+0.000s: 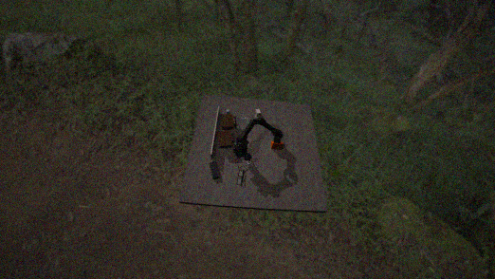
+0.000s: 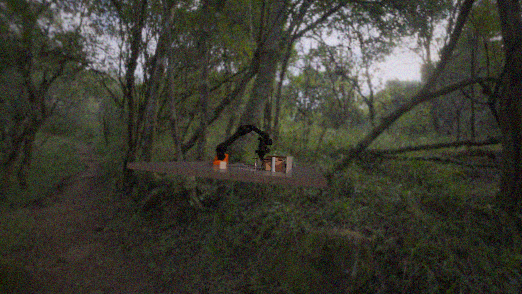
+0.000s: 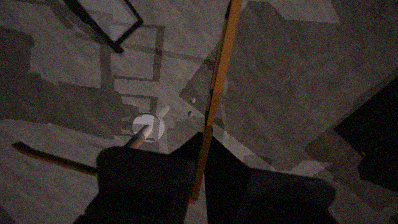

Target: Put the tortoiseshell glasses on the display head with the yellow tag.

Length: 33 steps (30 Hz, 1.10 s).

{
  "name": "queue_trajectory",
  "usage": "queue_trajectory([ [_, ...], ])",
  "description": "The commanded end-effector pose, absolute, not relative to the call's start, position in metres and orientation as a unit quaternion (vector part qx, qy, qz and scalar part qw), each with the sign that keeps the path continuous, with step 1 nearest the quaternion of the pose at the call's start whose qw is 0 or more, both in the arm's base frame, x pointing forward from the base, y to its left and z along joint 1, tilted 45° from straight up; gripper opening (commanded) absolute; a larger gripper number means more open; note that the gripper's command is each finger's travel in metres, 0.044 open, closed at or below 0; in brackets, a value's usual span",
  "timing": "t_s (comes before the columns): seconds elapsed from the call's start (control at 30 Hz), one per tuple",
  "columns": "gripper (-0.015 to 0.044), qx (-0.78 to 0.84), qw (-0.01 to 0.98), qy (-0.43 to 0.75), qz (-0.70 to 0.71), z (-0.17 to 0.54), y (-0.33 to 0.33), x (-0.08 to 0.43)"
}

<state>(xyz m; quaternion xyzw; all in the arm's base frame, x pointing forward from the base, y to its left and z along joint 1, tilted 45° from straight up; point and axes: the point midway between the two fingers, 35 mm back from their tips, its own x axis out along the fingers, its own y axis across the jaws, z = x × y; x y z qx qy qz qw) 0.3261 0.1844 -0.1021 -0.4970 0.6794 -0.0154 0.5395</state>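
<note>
My gripper (image 3: 204, 141) (image 1: 247, 158) (image 2: 260, 156) is shut on the tortoiseshell glasses. In the wrist view, one long amber-brown part of the glasses (image 3: 221, 70) runs from the top edge down between the fingertips. Another brown piece, seemingly a temple, sticks out left of the fingers. Two small pale dots near the centre look like nose pads. A pale round disc (image 3: 156, 131) with a slanting post lies left of the fingertips, partly hidden by the left finger. The views are too dark and small to tell the display heads apart; no yellow tag can be made out.
A black rectangular frame (image 3: 141, 21) is at the wrist view's upper left. Two brown blocks (image 1: 228, 120) (image 1: 225, 139) stand beside a long pale upright panel (image 1: 214, 130). A dark object (image 1: 215, 170) and a small light-edged object (image 1: 241, 176) are nearer the table's front.
</note>
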Motion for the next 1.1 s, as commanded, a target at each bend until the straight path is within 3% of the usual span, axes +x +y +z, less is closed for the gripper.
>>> queue_trajectory([
  [0.0, 0.0, -0.498, 0.543, 0.676, -0.015, -0.1006, 0.1867, 0.3306],
  [1.07, 0.0, -0.498, 0.543, 0.675, -0.015, -0.1012, 0.1877, 0.3328],
])
